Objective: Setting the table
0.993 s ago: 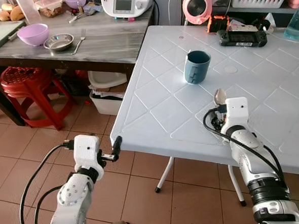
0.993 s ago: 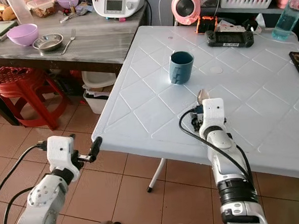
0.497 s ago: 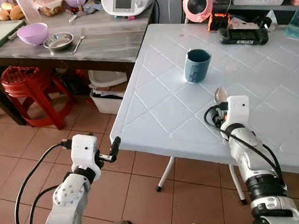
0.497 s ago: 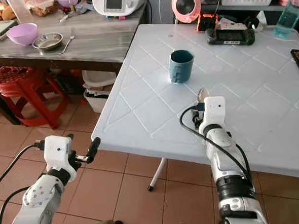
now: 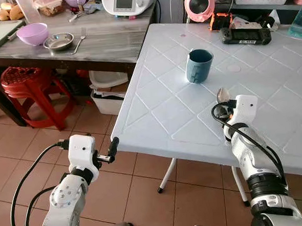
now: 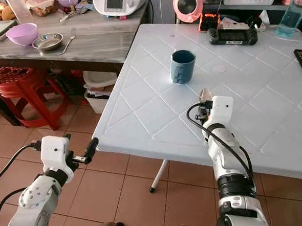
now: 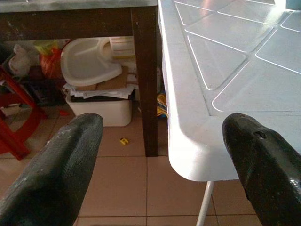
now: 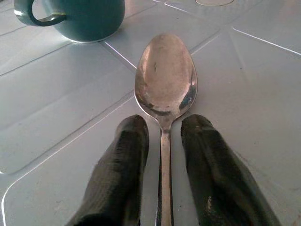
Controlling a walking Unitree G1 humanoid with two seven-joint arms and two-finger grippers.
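The right gripper (image 8: 162,141) rests low over the white table (image 5: 156,107), its two black fingers (image 8: 122,160) set narrowly apart on either side of the spoon (image 8: 165,80); the handle runs between them, with slim gaps either side, so whether they actually pinch it cannot be told. In the head views the spoon's bowl (image 6: 205,95) lies at the gripper's twelve o'clock, just beyond the fingertips, and the blue mug (image 5: 198,66) stands upright farther on at about eleven o'clock, apart from the spoon. The count on this table is one spoon and one mug; a black handheld console (image 5: 245,36) lies at its far side near a pink round appliance (image 5: 199,4). The left gripper (image 5: 111,149) hangs in the air off the table's near-left corner, over the tiled floor (image 5: 19,146), its fingers (image 7: 56,169) spread wide with nothing between them. The grey side counter (image 5: 100,42) at ten o'clock carries two purple bowls (image 5: 33,34), one steel bowl (image 5: 59,42) and one fork (image 5: 80,41), and a stack of red stools (image 5: 28,82) stands beneath it. The right wrist view gives the spoon's worn, shiny bowl and the mug's handle up close, which the head views leave tiny. The left wrist view shows the table's rounded corner edge between its fingers and a white bin (image 7: 96,101) stuffed with cardboard under the counter.
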